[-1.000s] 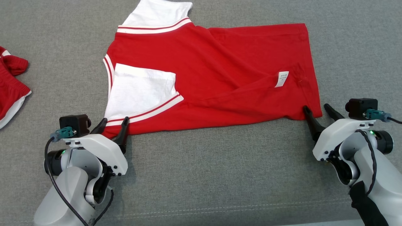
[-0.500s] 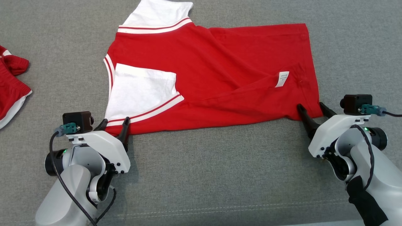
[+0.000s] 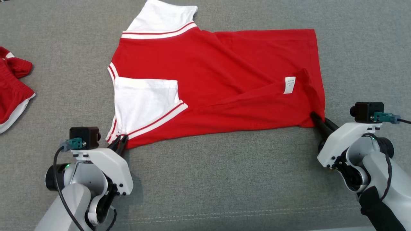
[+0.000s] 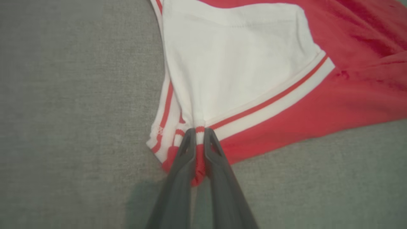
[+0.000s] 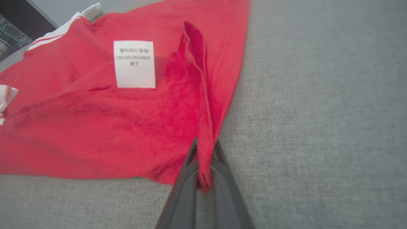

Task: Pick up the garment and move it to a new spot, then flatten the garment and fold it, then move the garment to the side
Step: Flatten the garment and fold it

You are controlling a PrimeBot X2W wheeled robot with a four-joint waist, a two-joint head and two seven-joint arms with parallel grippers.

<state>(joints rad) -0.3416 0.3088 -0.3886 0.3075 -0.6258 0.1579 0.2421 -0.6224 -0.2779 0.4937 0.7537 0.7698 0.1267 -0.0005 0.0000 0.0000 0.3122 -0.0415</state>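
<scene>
The garment (image 3: 224, 83) is a red shirt with white, red-striped sleeves, spread out on the grey cloth surface. One sleeve is folded over its near left part, and a white label (image 3: 289, 85) shows near the right hem. My left gripper (image 3: 120, 141) is shut on the garment's near left corner; the left wrist view shows the garment (image 4: 248, 63) bunched between my left gripper's (image 4: 199, 133) fingers. My right gripper (image 3: 316, 118) is shut on the near right corner. In the right wrist view a fold of the garment (image 5: 95, 127) is pinched in my right gripper (image 5: 205, 144).
A second red and white piece of clothing (image 3: 11, 93) lies crumpled at the left edge. The grey surface (image 3: 224, 179) has a stitched seam along its near side. Dark equipment (image 5: 12, 31) stands beyond the surface's far edge in the right wrist view.
Both grippers have shut on the garment's near corners. The fabric at each corner has bunched up between the fingers. The head camera has shifted slightly.
</scene>
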